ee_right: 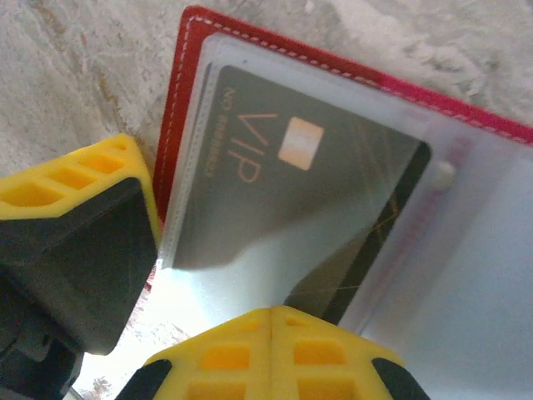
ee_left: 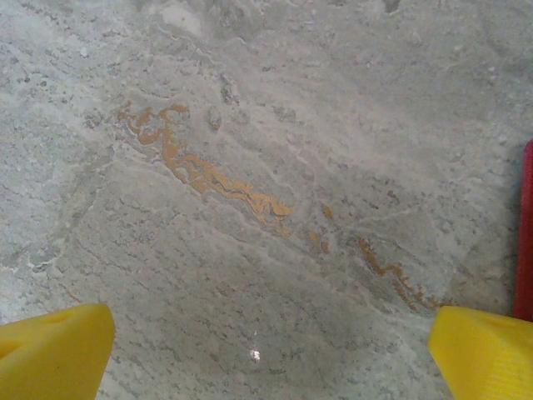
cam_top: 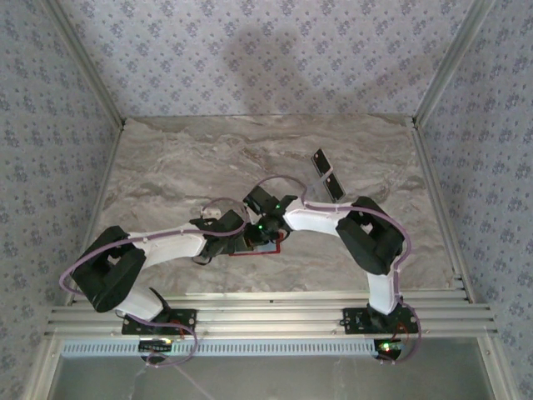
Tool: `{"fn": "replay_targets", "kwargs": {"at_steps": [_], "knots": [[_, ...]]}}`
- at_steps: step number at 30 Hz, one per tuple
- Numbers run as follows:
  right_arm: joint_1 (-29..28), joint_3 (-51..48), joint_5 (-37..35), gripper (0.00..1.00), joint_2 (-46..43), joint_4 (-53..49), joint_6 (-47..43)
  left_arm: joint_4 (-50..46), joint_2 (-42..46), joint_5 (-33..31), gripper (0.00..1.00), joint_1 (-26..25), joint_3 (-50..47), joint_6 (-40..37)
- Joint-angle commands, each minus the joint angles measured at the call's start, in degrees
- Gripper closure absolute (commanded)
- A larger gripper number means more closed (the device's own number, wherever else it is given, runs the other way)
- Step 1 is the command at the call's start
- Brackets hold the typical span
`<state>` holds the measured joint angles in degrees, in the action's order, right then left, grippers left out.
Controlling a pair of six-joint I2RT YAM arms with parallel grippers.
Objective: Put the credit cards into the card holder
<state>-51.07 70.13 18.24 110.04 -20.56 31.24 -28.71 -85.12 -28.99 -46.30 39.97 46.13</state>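
The left gripper (ee_left: 266, 358) hangs over bare marble table (ee_left: 250, 125) at the middle of the work area. Its jaws are spread wide, with a yellow fingertip in each lower corner of the left wrist view and nothing between them. At the right border of that view runs a red strip, the edge of the card holder (ee_left: 526, 242).

In the overhead view the left gripper (cam_top: 218, 237) and the right gripper (cam_top: 265, 229) meet at the table's centre. The card holder (cam_top: 250, 255) lies flat under them, mostly hidden.

The right wrist view shows the card holder (ee_right: 179, 125) lying open. A dark credit card (ee_right: 275, 192) marked "VIP" sits inside its clear sleeve. The right gripper (ee_right: 271, 350) is closed just above the card's lower edge, fingertips nearly together, with something thin between them.

Further right and farther back, 2 black credit cards lie on the table close together, well apart from the holder: the far card (cam_top: 321, 158) and the near card (cam_top: 334, 185).
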Motion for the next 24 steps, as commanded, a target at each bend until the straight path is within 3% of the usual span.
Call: {"fn": "replay_targets", "kwargs": {"at_steps": [1,8,24], "knots": [[0.0,0.1,0.1,0.94,-2.5,-0.5,0.9,1.2,-1.2,1.5,0.00,-0.3,-1.8,0.7],[2.1,-4.4,-1.7,0.94,-5.8,-0.6,1.1,1.4,-1.2,1.5,0.00,-0.3,-2.0,0.8],[1.9,-4.8,-0.9,0.95,-2.4,0.8,1.3,1.5,-1.4,1.6,0.00,-0.3,-2.0,0.8]]}}
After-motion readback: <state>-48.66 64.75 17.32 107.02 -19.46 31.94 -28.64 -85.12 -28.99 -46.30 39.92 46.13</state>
